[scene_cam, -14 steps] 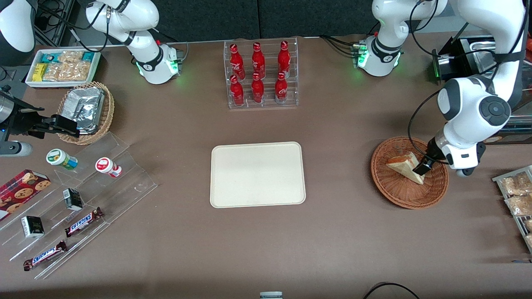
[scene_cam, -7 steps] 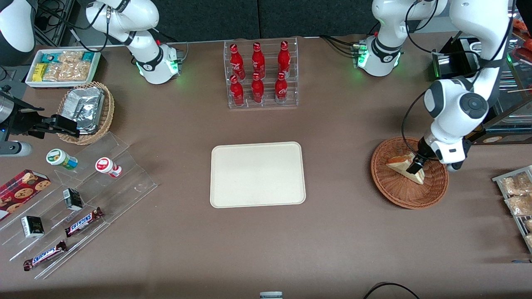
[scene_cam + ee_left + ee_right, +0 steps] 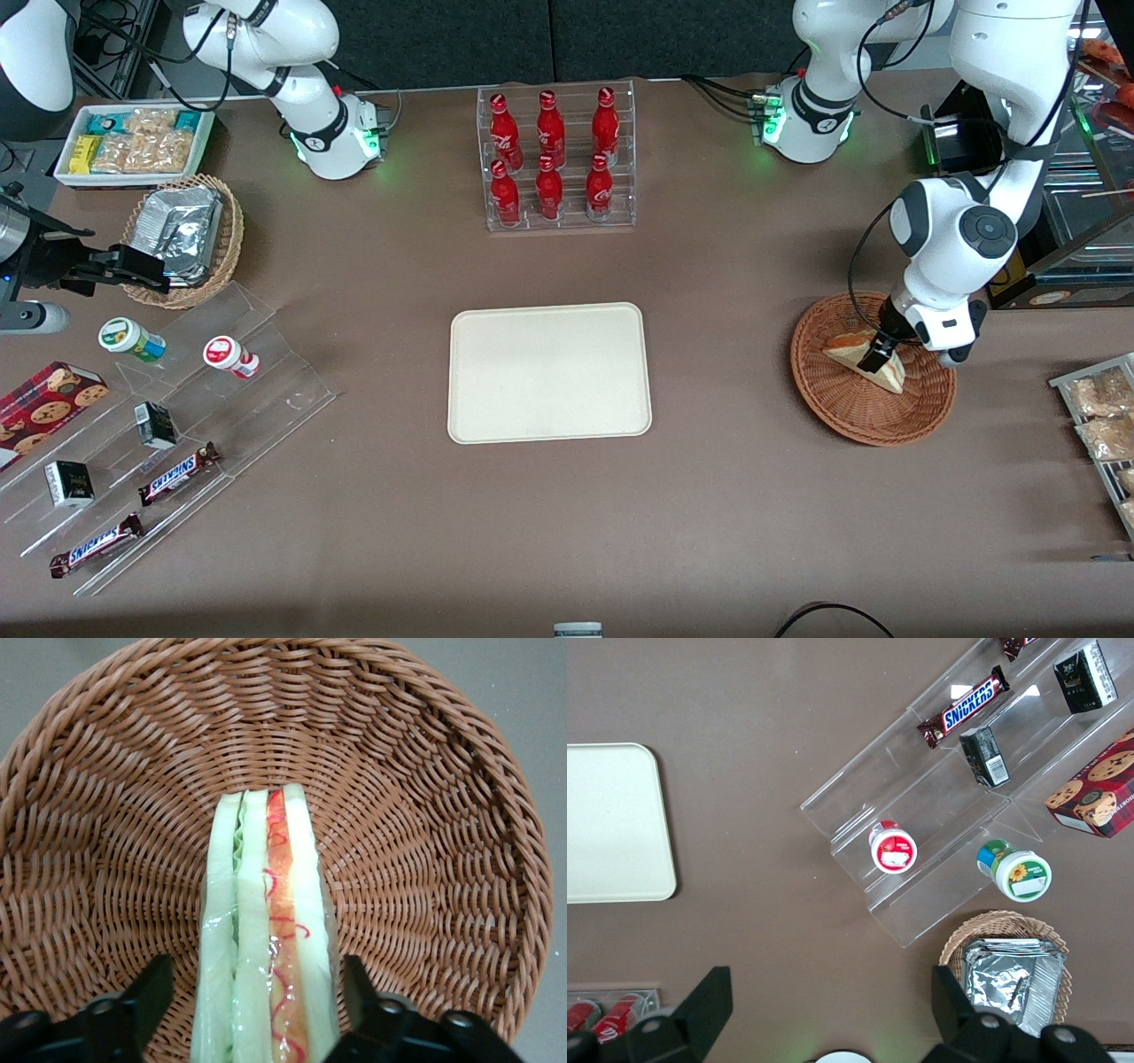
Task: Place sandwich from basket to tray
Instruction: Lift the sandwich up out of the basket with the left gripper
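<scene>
Wrist view: open claw (image 3: 250, 1010) straddles layered sandwich (image 3: 263, 930) wedge in woven basket (image 3: 425, 815)

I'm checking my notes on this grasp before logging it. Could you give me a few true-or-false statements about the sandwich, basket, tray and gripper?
1. The sandwich lies in the basket. True.
2. The gripper is open, one finger on each side of the sandwich. True.
3. The tray holds a sandwich. False: nothing lies on it.
4. The gripper hovers above the tray. False: it is down in the basket.
5. Six red bottles stand in a clear rack. True.
</scene>
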### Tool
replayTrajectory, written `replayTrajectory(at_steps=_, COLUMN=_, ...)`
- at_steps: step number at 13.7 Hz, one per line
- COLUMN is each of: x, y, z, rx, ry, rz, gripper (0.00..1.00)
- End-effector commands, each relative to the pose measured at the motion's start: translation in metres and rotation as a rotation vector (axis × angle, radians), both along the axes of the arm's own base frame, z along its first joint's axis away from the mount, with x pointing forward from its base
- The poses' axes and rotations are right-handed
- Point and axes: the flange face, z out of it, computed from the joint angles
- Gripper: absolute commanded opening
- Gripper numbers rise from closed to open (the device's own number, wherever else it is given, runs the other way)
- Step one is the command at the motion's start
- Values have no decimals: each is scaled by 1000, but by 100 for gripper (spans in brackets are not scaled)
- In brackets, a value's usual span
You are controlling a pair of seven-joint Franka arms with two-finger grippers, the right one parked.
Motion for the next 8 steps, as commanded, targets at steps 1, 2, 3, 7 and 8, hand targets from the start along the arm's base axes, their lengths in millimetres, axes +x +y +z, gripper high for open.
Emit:
replayTrajectory(at_steps=1, x=4, y=-4, z=2, rx=-6, ry=-18, rz=24, gripper=11)
replayTrajectory(at_steps=2, x=5, y=-4, z=5, rx=-6, ry=-21, rz=24, gripper=6)
replayTrajectory(at_steps=3, x=6, y=-4, z=7, rx=-6, ry=-24, rz=21, gripper=5)
replayTrajectory(at_steps=7, x=9, y=-7, z=38, rx=7, ry=-13, rz=-12, gripper=5)
replayTrajectory(at_steps=8, x=12, y=-11, z=56, rx=11, ry=20, rz=-27, gripper=5)
